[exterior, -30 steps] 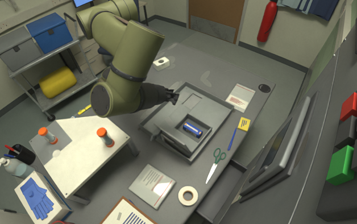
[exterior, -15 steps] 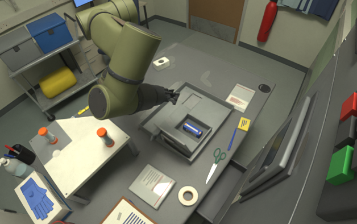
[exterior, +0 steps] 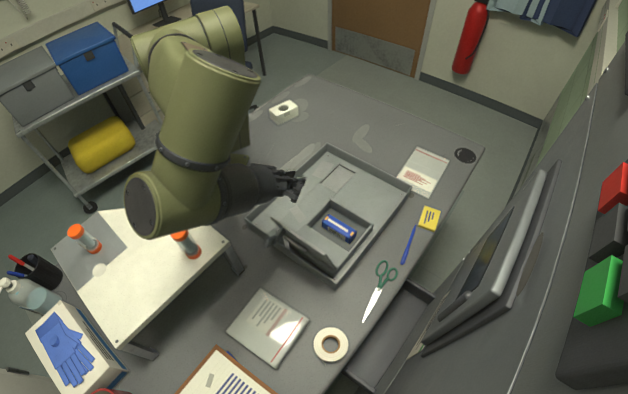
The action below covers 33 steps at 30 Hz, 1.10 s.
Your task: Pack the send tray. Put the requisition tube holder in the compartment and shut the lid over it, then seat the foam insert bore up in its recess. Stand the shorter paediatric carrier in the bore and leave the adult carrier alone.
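The nearer orange-capped carrier (exterior: 187, 244) on the low white stand is partly hidden behind my arm, and the other carrier (exterior: 84, 238) stands further left. The blue requisition tube holder (exterior: 338, 227) lies in the open compartment of the grey send tray (exterior: 329, 210). The compartment's lid (exterior: 298, 231) hangs open at the tray's near-left edge. A square recess (exterior: 339, 177) sits empty at the tray's far side. The white foam insert (exterior: 283, 111) lies on the desk beyond the tray, bore up. My gripper (exterior: 295, 186) hovers at the tray's left rim, nearly closed and holding nothing.
The low white stand is on the left part of the desk. Scissors (exterior: 380, 287), a blue pen (exterior: 408, 244), a yellow note (exterior: 429, 218), a tape roll (exterior: 330, 344) and papers (exterior: 268, 327) lie around the tray. A glove box (exterior: 71, 347) sits near left.
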Motion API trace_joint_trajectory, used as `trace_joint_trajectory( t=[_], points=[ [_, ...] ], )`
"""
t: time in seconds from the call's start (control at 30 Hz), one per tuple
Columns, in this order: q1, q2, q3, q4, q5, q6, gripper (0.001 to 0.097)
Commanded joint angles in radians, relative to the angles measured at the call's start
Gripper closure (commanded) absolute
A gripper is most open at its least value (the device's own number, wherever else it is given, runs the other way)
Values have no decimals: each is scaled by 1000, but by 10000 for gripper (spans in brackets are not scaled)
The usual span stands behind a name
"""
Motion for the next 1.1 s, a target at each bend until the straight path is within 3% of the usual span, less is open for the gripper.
trace_joint_trajectory(
  t=[0.0,0.33,0.53,1.07],
  points=[
    [-11,9,21,-2,-14,-3,661],
    [-110,118,253,-42,-166,-49,661],
    [-144,161,348,-67,-222,-78,661],
    [-161,185,381,-72,-241,-77,661]
  ],
)
